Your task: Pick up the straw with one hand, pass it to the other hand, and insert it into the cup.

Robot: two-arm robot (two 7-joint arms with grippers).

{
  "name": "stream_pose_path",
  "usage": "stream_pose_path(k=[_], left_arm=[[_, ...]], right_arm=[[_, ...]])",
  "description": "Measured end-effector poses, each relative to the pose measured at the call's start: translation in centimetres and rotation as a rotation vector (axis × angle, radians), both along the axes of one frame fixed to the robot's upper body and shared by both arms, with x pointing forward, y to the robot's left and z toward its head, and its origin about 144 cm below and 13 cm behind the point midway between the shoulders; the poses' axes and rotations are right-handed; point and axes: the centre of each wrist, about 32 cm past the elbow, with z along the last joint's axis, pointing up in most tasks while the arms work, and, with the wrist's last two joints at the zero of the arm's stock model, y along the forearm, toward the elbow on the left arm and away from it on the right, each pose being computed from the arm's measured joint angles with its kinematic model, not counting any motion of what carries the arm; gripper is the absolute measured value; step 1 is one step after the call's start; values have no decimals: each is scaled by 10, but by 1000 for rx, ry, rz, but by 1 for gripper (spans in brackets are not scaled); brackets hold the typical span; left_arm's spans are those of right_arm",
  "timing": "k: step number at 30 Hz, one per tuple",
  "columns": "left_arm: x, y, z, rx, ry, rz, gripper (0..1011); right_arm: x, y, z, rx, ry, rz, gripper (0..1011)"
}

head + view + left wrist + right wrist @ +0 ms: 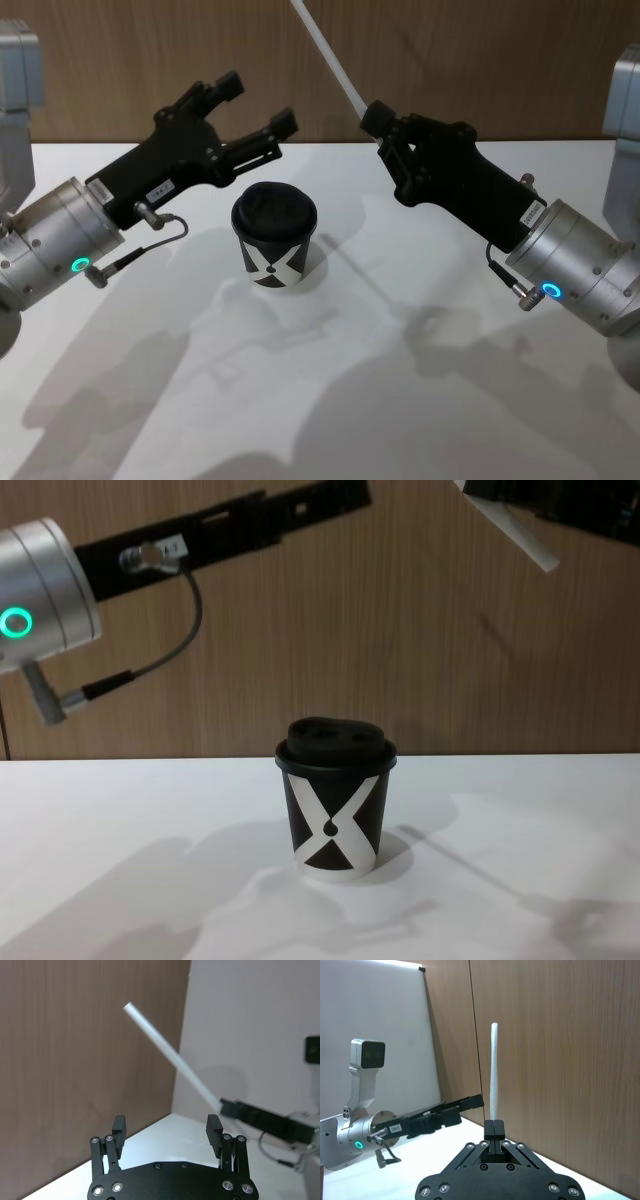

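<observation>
The white straw point(330, 60) is held near its lower end by my right gripper point(378, 120), which is shut on it and raised above the table right of the cup. The straw slants up and to the left past the head view's top edge. In the right wrist view the straw point(493, 1070) rises straight from the shut fingertips point(493, 1127). My left gripper point(258, 104) hangs open above and behind the cup, its fingers point(214, 1129) spread wide, with the straw point(175, 1055) crossing beyond them untouched. The lidded black-and-white cup point(275, 240) stands upright on the table point(400, 400); the chest view shows its X pattern point(335, 820).
A brown wooden wall point(450, 60) backs the white table. The left arm's silver wrist point(55, 240) and its dark cable point(150, 245) hang left of the cup. The right arm's silver wrist point(580, 265) sits to the right.
</observation>
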Motion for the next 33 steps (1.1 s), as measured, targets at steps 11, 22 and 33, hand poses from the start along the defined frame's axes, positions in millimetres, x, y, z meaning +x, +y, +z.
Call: stream_pose_path(k=[11,22,33], left_arm=[[8,-6,5,-117,1,-129,1003],[12,-14,5,-224,19,-193,1003],[20,-27,2,-311,90,-247,1003]], right_arm=[[0,0,0,0,0,0,0],[0,0,0,0,0,0,0],[0,0,0,0,0,0,0]])
